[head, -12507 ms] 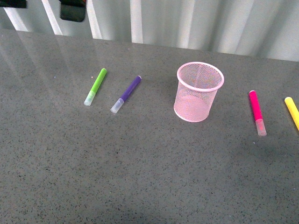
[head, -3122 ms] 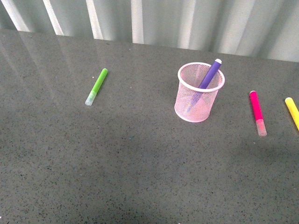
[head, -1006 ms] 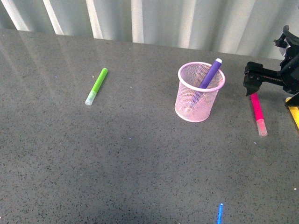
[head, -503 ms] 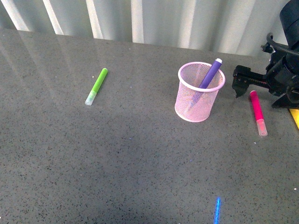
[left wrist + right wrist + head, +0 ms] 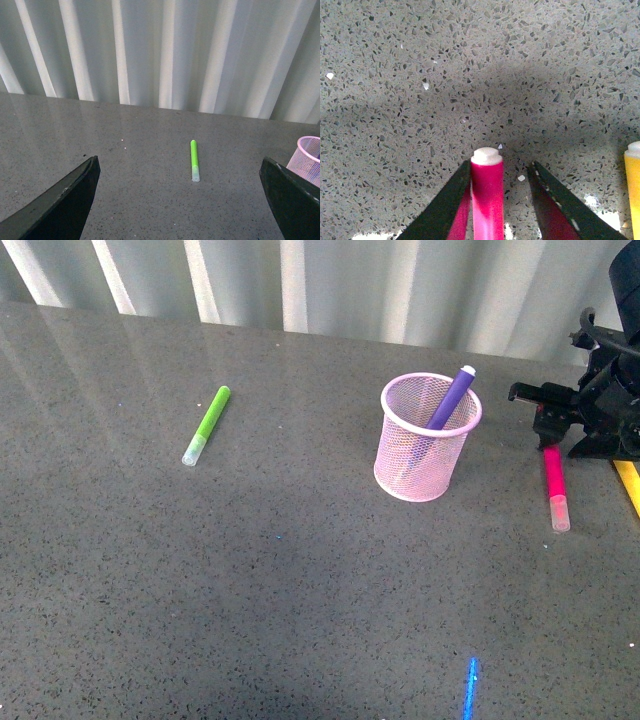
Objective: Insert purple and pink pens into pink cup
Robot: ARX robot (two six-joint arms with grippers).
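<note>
On the grey speckled tabletop (image 5: 300,590) the pink pen (image 5: 553,478) lies right of the pink cup (image 5: 400,465) holding the purple pen (image 5: 453,395), the right gripper (image 5: 502,169) straddling it unclenched, ready to grasp, the left gripper (image 5: 178,160) spread idle

The purple pen (image 5: 450,398), which lay on the table left of the cup (image 5: 408,472), now stands tilted inside it, its top leaning over the far right rim. The right gripper (image 5: 549,438), out of view at first, has come in from the right and now sits over the far end of the pink pen (image 5: 556,483), jaws parted either side. A blue light streak (image 5: 471,687) has appeared near.
</note>
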